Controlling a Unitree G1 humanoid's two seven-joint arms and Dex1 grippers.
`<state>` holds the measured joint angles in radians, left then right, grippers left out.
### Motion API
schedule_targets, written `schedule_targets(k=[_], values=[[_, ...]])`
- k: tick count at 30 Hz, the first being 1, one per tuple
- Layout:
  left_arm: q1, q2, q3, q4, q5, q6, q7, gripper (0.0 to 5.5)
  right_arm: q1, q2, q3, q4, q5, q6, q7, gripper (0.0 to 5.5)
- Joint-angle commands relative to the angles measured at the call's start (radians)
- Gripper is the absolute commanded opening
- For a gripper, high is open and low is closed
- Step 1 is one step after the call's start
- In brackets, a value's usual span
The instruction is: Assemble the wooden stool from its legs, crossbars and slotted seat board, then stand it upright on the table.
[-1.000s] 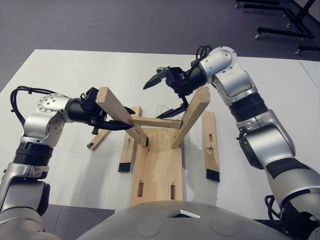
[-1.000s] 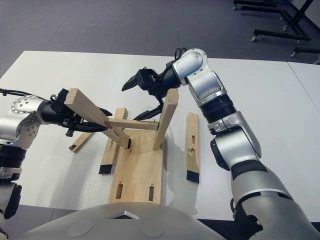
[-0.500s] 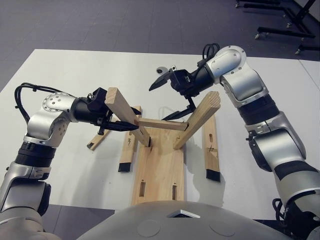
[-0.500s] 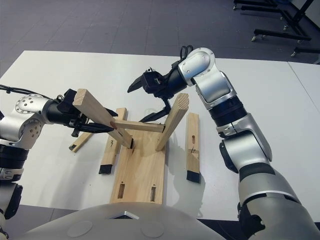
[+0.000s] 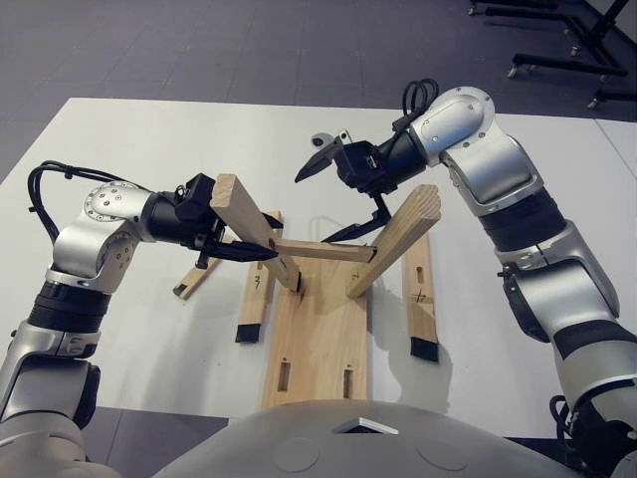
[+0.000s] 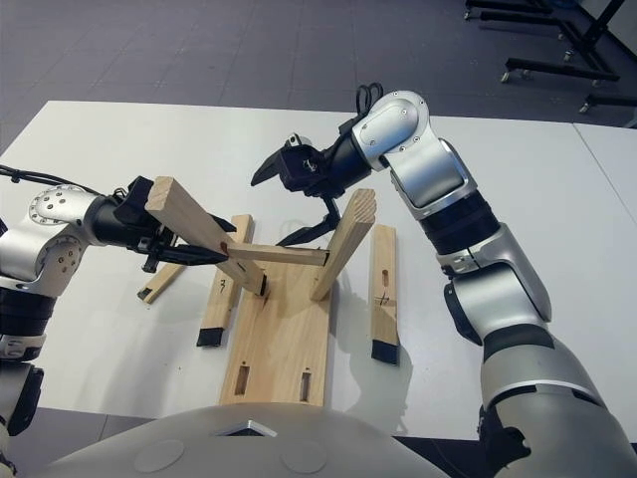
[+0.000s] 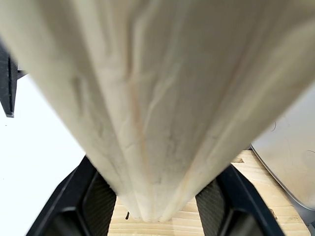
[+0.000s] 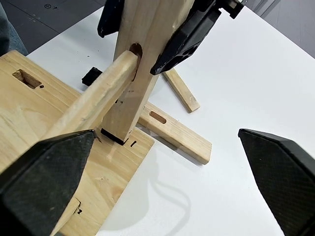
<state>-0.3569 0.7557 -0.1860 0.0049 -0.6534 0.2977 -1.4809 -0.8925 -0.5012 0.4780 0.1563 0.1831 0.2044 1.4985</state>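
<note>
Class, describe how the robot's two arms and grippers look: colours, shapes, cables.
The left arm and right arm have rounded silver-grey shells with black joint sections. Black cables loop out beside each. The left gripper and right gripper are black, each with two tapered fingers bearing textured pads.

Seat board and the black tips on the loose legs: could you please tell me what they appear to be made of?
Seat board: pale, unfinished-looking wood, with visible grain and cut slots. Black tips: matte dark caps, possibly rubber or felt; the look leaves it open.
</note>
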Motion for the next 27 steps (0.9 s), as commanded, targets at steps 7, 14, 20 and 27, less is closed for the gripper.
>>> schedule_targets(k=[7, 14, 20, 27], values=[[0.084, -0.018, -0.088, 0.02, 0.091, 0.071, 0.043, 2.03, 0.067, 0.09, 0.112, -0.069, 0.038, -0.033, 0.107, 5.4], [0.068, -0.021, -0.109, -0.014, 0.128, 0.065, 0.102, 2.03, 0.065, 0.098, 0.118, -0.059, 0.016, -0.047, 0.108, 5.4], [0.066, -0.019, -0.121, -0.055, 0.154, 0.06, 0.131, 2.03, 0.062, 0.103, 0.113, -0.05, 0.008, -0.058, 0.107, 5.4], [0.064, -0.01, -0.149, -0.046, 0.176, 0.048, 0.124, 2.03, 0.047, 0.124, 0.06, -0.038, 0.013, -0.07, 0.061, 5.4]])
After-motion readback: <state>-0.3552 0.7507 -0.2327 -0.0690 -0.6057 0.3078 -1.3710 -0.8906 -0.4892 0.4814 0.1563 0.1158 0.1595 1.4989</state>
